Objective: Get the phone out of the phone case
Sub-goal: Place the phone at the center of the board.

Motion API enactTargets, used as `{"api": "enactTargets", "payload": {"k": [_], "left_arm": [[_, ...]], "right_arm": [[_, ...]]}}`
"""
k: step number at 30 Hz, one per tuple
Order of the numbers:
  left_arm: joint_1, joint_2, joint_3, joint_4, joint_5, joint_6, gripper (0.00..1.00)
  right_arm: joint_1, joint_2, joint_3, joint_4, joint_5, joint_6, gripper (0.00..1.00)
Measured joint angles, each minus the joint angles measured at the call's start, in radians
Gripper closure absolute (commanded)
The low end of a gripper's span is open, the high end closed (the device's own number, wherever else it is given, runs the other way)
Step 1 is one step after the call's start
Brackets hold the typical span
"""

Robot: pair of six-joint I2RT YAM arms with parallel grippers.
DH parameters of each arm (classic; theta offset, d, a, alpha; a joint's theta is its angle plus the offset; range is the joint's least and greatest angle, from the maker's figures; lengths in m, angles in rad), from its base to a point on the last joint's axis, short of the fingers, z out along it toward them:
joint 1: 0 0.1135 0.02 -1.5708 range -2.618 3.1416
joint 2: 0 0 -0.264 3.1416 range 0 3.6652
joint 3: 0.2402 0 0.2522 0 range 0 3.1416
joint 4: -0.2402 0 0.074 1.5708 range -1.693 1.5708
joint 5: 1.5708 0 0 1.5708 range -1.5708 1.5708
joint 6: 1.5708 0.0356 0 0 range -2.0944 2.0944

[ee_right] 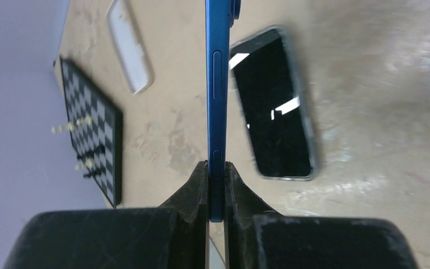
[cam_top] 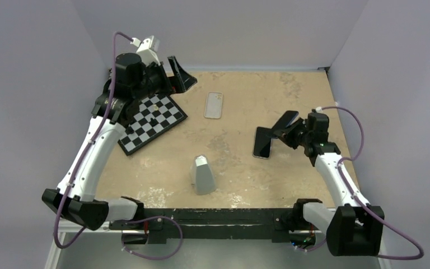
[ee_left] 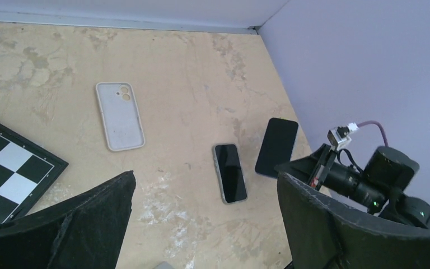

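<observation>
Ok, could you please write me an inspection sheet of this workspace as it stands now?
Surface: beige table, worn and stained.
Job's things: the phone, blue-edged, is lifted off the table; the phone case lies flat, apart from it, and looks empty.
Clutter: second phone lying screen up; chessboard with a few pieces; grey block standing upright.
Grippers: left claw open, holding nothing; right claw shut on the phone.
Cables: purple cables loop along both arms, none lying across the things.
Surroundings: plain pale walls on three sides.
</observation>
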Motion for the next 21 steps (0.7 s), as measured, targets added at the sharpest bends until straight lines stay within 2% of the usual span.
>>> {"api": "enactTargets", "payload": {"k": [3,7,13,18,21], "left_arm": [[0.0,-0.05,-0.025,-0.01,0.023,0.044,0.01],[0.0,-0.111,-0.08,-0.023,0.015,0.121,0.01],[0.0,-0.229,-0.262,0.019,-0.042,0.155,0.02],[-0.018,-0.249,-0.349,0.044,-0.076,0.156,0.02],[-0.073,-0.249,-0.362,0.044,-0.107,0.178,0.02]], "right_arm": [[-0.124,-0.004,-0.071,0.007,-0.006,0.054,1.0],[-0.275,-0.127,-0.172,-0.039,0.051,0.111,1.0],[-0.437,-0.271,-0.185,-0.115,0.159,0.142,1.0],[-0.591,-0.218,-0.211,-0.116,0.183,0.145,1.0],[-0.698,-0.174,-0.253,-0.093,0.172,0.143,1.0]]}}
